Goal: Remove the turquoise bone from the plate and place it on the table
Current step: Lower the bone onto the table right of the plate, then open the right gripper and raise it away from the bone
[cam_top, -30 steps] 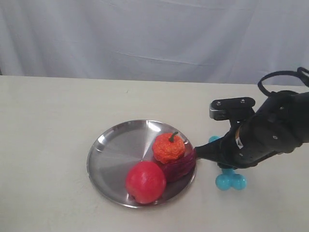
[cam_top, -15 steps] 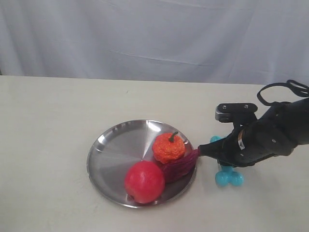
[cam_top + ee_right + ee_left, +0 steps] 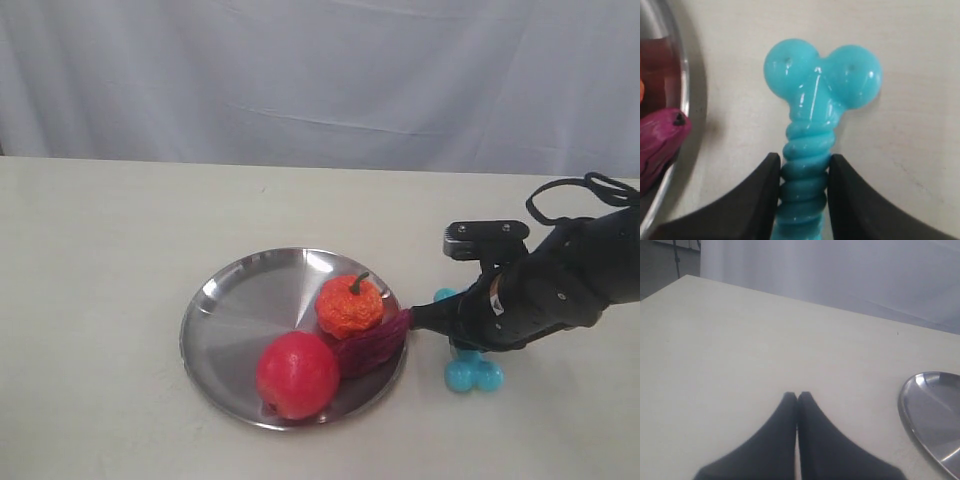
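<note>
One low arm (image 3: 560,285), jaws seemingly round bone (image 3: 810,125).

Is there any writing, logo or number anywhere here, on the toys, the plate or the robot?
None can be read. The turquoise bone, the plate and the table carry no writing. A tiny pale patch on the right arm is too small to read.

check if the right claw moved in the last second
Yes. The right claw, around the turquoise bone, has sunk lower and slightly right, away from the plate.
</note>
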Available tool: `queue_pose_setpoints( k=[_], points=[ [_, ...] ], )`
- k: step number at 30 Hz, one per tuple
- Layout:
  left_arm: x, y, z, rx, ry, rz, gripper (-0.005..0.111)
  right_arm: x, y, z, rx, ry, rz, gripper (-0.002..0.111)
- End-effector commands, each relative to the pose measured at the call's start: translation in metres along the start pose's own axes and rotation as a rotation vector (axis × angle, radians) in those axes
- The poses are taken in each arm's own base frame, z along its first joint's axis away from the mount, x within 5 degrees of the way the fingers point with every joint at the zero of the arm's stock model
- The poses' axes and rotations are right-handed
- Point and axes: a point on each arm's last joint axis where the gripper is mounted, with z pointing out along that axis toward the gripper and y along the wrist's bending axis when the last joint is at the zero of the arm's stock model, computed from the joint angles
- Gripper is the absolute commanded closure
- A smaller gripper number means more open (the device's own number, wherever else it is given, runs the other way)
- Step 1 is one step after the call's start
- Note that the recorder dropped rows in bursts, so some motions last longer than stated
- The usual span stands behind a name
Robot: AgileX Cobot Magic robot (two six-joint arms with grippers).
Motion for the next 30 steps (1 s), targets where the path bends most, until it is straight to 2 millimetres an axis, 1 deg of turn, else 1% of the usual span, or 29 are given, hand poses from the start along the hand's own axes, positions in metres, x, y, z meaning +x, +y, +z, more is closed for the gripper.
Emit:
queue_pose_setpoints(
  k=[1, 7, 8, 10, 11, 12, 13, 14, 15, 16, 17, 18, 19, 20, 21, 22, 23, 24, 25, 26, 29, 30],
  points=[
    [0.0, 0.0, 0.0, 0.007, -0.003, -0.004, 0.107, 0.0, -0.001, 0.003, 0.001, 0.002, -0.002, 0.109],
    [0.0, 0.0, 0.0, 0.007, -0.003, -0.004, 0.107, 0.001, -0.002, 0.002, 0.006, 0.007, 0.027, 0.108],
    [0.0, 0.0, 0.0, 0.007, -0.003, -0.004, 0.107, 0.001, -0.002, 0.002, 0.009, 0.01, 0.027, 0.105],
    [0.0, 0.0, 0.0, 0.007, -0.003, -0.004, 0.107, 0.001, -0.002, 0.002, 0.009, 0.01, 0.027, 0.088],
    [0.0, 0.0, 0.0, 0.007, -0.003, -0.004, 0.107, 0.001, -0.002, 0.002, 0.009, 0.01, 0.027, 0.069],
    [0.0, 0.0, 0.0, 0.007, -0.003, -0.004, 0.107, 0.0, -0.002, 0.001, 0.008, 0.006, 0.029, 0.059],
    [0.0, 0.0, 0.0, 0.007, -0.003, -0.004, 0.107, -0.002, -0.002, -0.002, 0.004, -0.007, 0.031, 0.044],
    [0.0, 0.0, 0.0, 0.007, -0.003, -0.004, 0.107, -0.003, -0.001, -0.006, 0.001, -0.019, 0.032, 0.038],
    [0.0, 0.0, 0.0, 0.007, -0.003, -0.004, 0.107, -0.007, -0.001, -0.013, -0.006, -0.043, 0.035, 0.036],
    [0.0, 0.0, 0.0, 0.007, -0.003, -0.004, 0.107, -0.01, -0.001, -0.021, -0.011, -0.065, 0.037, 0.036],
    [0.0, 0.0, 0.0, 0.007, -0.003, -0.004, 0.107, -0.017, -0.002, -0.035, -0.009, -0.098, 0.044, 0.036],
    [0.0, 0.0, 0.0, 0.007, -0.003, -0.004, 0.107, -0.024, -0.004, -0.053, 0.004, -0.13, 0.052, 0.036],
    [0.0, 0.0, 0.0, 0.007, -0.003, -0.004, 0.107, -0.028, -0.005, -0.064, 0.012, -0.147, 0.058, 0.036],
    [0.0, 0.0, 0.0, 0.007, -0.003, -0.004, 0.107, -0.033, -0.008, -0.083, 0.027, -0.176, 0.07, 0.036],
    [0.0, 0.0, 0.0, 0.007, -0.003, -0.004, 0.107, -0.036, -0.009, -0.095, 0.036, -0.194, 0.077, 0.036],
    [0.0, 0.0, 0.0, 0.007, -0.003, -0.004, 0.107, -0.04, -0.013, -0.117, 0.051, -0.227, 0.087, 0.036],
    [0.0, 0.0, 0.0, 0.007, -0.003, -0.004, 0.107, -0.041, -0.015, -0.13, 0.059, -0.246, 0.095, 0.036],
    [0.0, 0.0, 0.0, 0.007, -0.003, -0.004, 0.107, -0.042, -0.019, -0.153, 0.065, -0.288, 0.11, 0.036],
    [0.0, 0.0, 0.0, 0.007, -0.003, -0.004, 0.107, -0.041, -0.022, -0.166, 0.068, -0.309, 0.116, 0.037],
    [0.0, 0.0, 0.0, 0.007, -0.003, -0.004, 0.107, -0.035, -0.028, -0.191, 0.078, -0.341, 0.132, 0.038],
    [0.0, 0.0, 0.0, 0.007, -0.003, -0.004, 0.107, -0.022, -0.037, -0.224, 0.094, -0.362, 0.173, 0.043],
    [0.0, 0.0, 0.0, 0.007, -0.003, -0.004, 0.107, -0.016, -0.04, -0.235, 0.094, -0.368, 0.193, 0.046]
  ],
)
